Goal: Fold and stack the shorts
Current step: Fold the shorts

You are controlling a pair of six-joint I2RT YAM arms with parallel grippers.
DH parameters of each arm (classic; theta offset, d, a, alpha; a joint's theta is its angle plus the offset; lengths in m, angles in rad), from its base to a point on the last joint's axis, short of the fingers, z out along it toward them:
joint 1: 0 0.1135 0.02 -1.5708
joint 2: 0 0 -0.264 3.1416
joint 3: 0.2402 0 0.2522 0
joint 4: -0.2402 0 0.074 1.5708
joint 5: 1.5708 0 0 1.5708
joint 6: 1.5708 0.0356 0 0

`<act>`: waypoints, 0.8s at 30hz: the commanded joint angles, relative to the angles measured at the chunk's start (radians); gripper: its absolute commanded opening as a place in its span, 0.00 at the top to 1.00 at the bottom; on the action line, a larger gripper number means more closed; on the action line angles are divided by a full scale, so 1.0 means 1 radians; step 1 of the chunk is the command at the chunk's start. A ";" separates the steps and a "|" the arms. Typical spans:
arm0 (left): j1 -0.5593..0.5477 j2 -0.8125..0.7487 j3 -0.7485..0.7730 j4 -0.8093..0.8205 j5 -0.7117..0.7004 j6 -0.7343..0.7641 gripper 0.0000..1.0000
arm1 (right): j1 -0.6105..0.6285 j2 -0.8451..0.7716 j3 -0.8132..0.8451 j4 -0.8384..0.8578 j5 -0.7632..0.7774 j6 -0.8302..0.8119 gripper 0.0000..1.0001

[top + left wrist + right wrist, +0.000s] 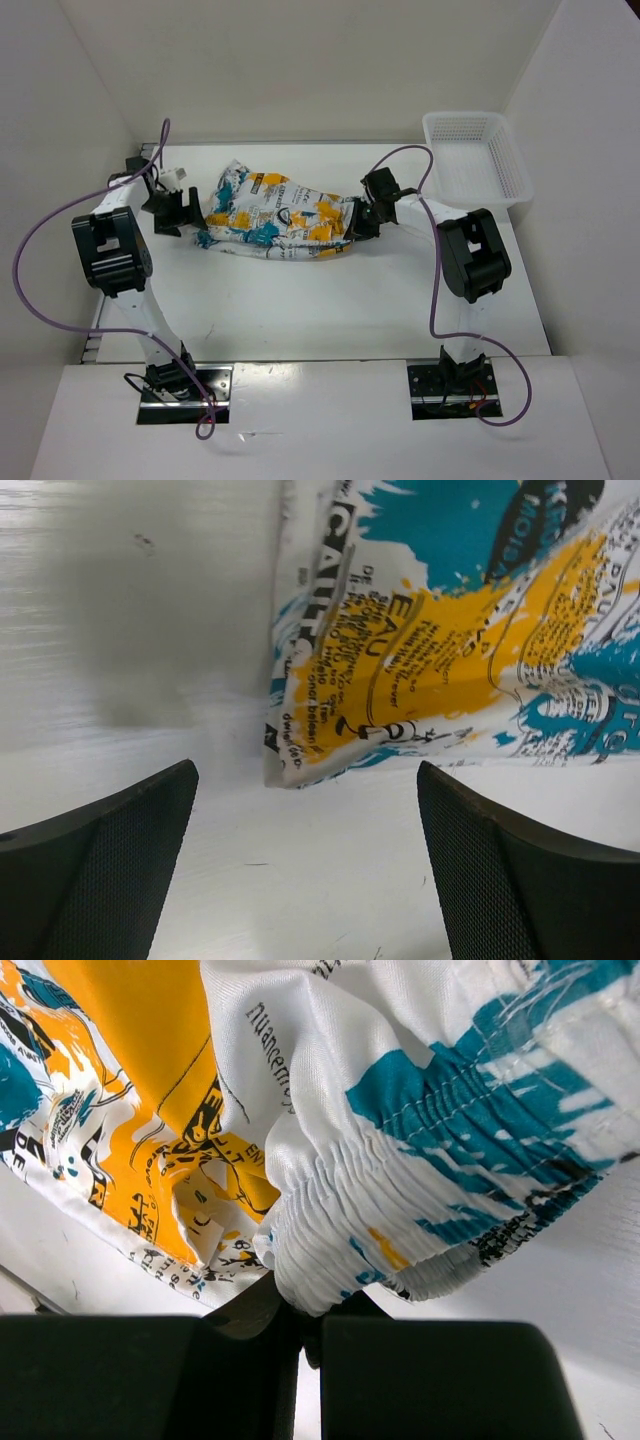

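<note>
The white desk carries everything, with the two arms bolted at its near edge. The shorts lie crumpled across the far middle of the desk, stretched sideways between the two arms, and their yellow, teal and black print faces up. A white mesh basket stands at the far right corner, well apart from the shorts. The left end effector sits just beside the left end of the shorts. In the left wrist view its fingers stand wide apart with nothing between them, and a corner of the shorts lies on the desk just ahead. The right end effector is closed narrow on the right end of the shorts, pinching the gathered elastic waistband.
</note>
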 commanded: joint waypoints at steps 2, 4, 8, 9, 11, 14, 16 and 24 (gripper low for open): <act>0.001 -0.017 0.061 0.090 -0.027 -0.100 0.04 | 0.012 0.004 0.025 0.038 0.011 -0.013 0.96; 0.001 -0.033 0.073 0.146 -0.076 -0.127 0.04 | 0.012 0.004 0.025 0.038 0.011 -0.013 0.96; -0.042 -0.064 0.105 0.211 -0.166 -0.138 0.04 | 0.012 -0.005 0.016 0.038 0.011 -0.013 0.96; -0.054 -0.032 0.119 0.199 -0.200 -0.127 0.04 | 0.012 -0.005 0.016 0.038 0.011 -0.013 0.96; -0.077 0.005 0.131 0.173 -0.218 -0.106 0.05 | 0.012 -0.005 0.016 0.038 0.011 -0.013 0.96; -0.123 0.047 0.102 0.144 -0.272 -0.077 0.05 | 0.012 -0.005 0.016 0.038 0.011 -0.013 0.96; -0.123 0.024 0.027 0.165 -0.300 -0.052 0.05 | 0.012 -0.014 0.016 0.038 0.011 -0.013 0.96; -0.123 -0.045 -0.105 0.174 -0.393 0.029 0.05 | 0.012 -0.005 0.025 0.038 0.011 -0.013 0.96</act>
